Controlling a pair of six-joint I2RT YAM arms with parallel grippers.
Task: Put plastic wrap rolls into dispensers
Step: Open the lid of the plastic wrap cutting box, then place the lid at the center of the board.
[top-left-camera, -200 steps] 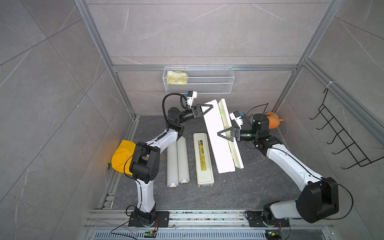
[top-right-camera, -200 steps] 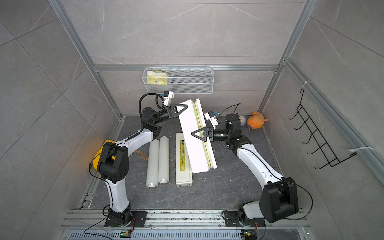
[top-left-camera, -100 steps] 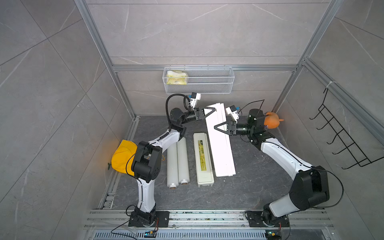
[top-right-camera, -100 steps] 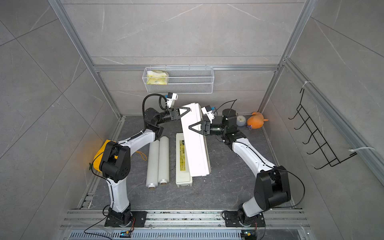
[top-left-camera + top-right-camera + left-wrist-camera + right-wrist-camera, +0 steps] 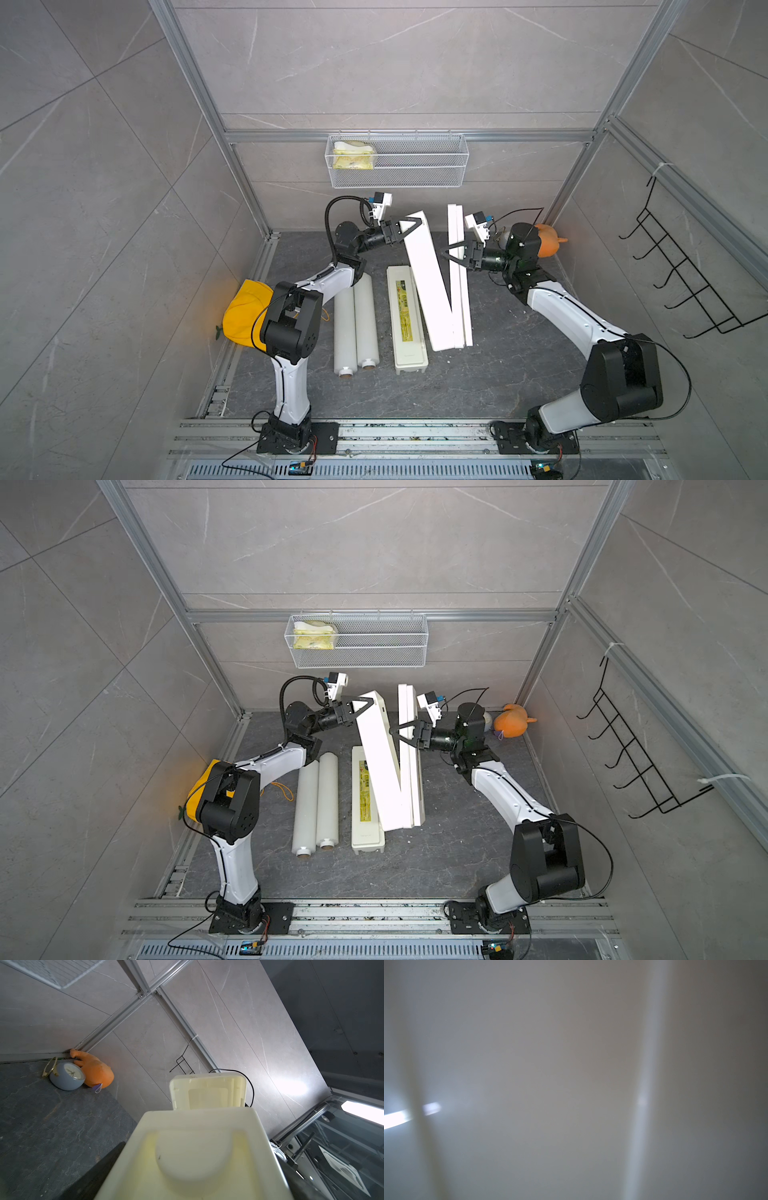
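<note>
1. The left claw (image 5: 410,227) gripped the far, raised end of one half of the open dispenser (image 5: 430,286). In the left wrist view that cream end filled the space between the fingers (image 5: 99,1169).
2. That half leaned toward the left arm, while the other half stood nearly upright beside it. The two met at their near ends on the desk (image 5: 519,374), making a narrow V in both top views.
3. The right claw (image 5: 452,253) lay across the far part of the upright half. Whether it was clamped on the half or merely against it I could not tell: the right wrist view showed only a blurred pale surface, very close.
4. The closed dispenser (image 5: 409,324) lay flat on the desk just left of the open one, its yellow-green label up.
5. The two plastic wrap rolls (image 5: 365,320) lay side by side, touching, between the closed dispenser and the left arm. Brown cores showed at their near ends — neither roll was in a dispenser.
6. A wire basket (image 5: 415,174) hung on the back wall with a yellow packet (image 5: 353,156) in its left end. An orange toy (image 5: 550,245) sat in the far right corner — a grey clock (image 5: 67,1076) just beside it.
</note>
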